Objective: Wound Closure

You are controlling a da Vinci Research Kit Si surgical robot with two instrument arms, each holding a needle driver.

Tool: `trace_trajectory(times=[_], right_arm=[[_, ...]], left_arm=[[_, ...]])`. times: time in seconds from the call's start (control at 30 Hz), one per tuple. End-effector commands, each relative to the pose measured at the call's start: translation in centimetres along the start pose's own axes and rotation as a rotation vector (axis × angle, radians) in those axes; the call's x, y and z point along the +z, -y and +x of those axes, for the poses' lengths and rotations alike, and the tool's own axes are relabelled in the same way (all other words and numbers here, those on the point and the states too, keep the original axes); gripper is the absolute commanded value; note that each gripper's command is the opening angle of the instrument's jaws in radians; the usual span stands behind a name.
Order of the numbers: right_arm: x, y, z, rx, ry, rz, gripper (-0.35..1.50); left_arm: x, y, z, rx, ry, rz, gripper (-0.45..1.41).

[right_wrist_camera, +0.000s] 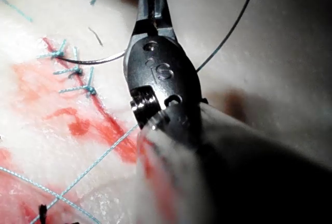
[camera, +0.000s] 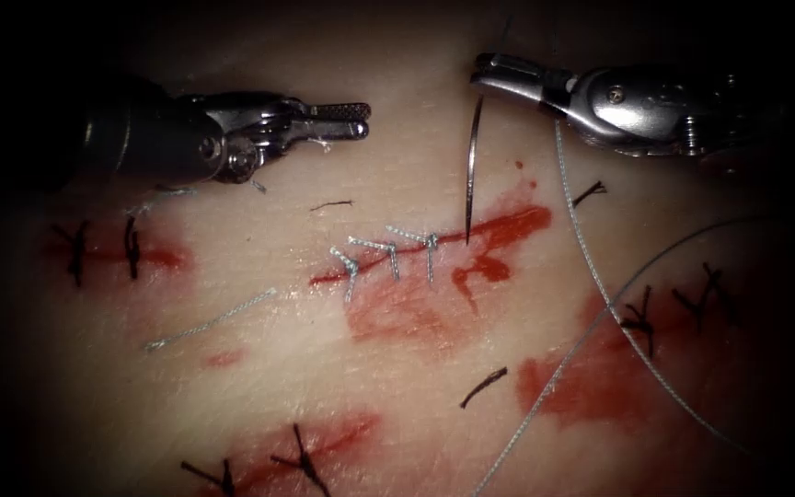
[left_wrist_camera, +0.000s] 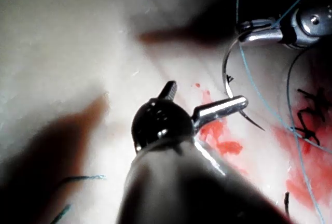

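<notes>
My right tool (camera: pixel 482 72) is shut on the curved needle (camera: pixel 471 166) close to its rear end. The needle hangs down free of the tissue, its tip at the surface by the right end of the cut (camera: pixel 508 225); in the left wrist view the needle (left_wrist_camera: pixel 225 73) has its point bare. Three pale stitches (camera: pixel 388 253) cross the cut's left part, with red fluid (camera: pixel 485 269) around it. Thread (camera: pixel 591 267) trails from the right tool down to the right. My left tool (camera: pixel 351 120) hovers up and left of the cut, open and holding nothing, its jaws parted (left_wrist_camera: pixel 206 93).
Older cuts closed with dark stitches lie at the left (camera: pixel 103 248), the right (camera: pixel 674 308) and the bottom (camera: pixel 296 460). Loose cut ends lie about: a pale one (camera: pixel 209 322) and dark ones (camera: pixel 483 387), (camera: pixel 331 204). A second thread run (camera: pixel 554 377) crosses the lower right.
</notes>
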Motion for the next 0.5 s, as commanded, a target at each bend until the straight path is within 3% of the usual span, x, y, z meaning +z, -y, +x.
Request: trace_trajectory(times=[0.03, 0.07, 0.1, 0.2, 0.33, 0.4, 0.43, 0.5], right_arm=[[-0.01, -0.08, -0.13, -0.042, -0.005, 0.000, -0.35], [-0.04, -0.10, -0.17, -0.079, -0.007, -0.001, -0.35], [-0.06, -0.11, -0.20, -0.105, -0.011, -0.004, -0.35], [-0.09, -0.15, -0.32, -0.137, -0.054, 0.021, -0.35], [-0.09, -0.13, -0.36, -0.244, -0.105, -0.009, -0.35], [-0.08, -0.09, -0.36, -0.335, -0.117, -0.006, -0.35], [-0.07, -0.06, -0.35, -0.359, -0.118, -0.005, -0.35], [-0.06, -0.01, -0.33, -0.384, -0.120, -0.002, -0.35]], left_arm=[[0.06, 0.05, -0.09, 0.082, 0.025, -0.005, 0.19], [0.08, 0.04, -0.15, 0.127, 0.053, 0.014, -0.25], [0.11, 0.01, -0.26, 0.135, 0.113, 0.054, -0.45], [0.26, -0.10, -0.49, 0.141, 0.264, 0.174, -0.45], [0.63, -0.22, -0.64, 0.328, 0.420, 0.250, -0.45], [0.77, -0.27, -0.76, 0.415, 0.445, 0.361, -0.45], [0.85, -0.29, -0.85, 0.482, 0.457, 0.458, -0.45], [0.98, -0.31, -0.99, 0.549, 0.497, 0.531, -0.45]])
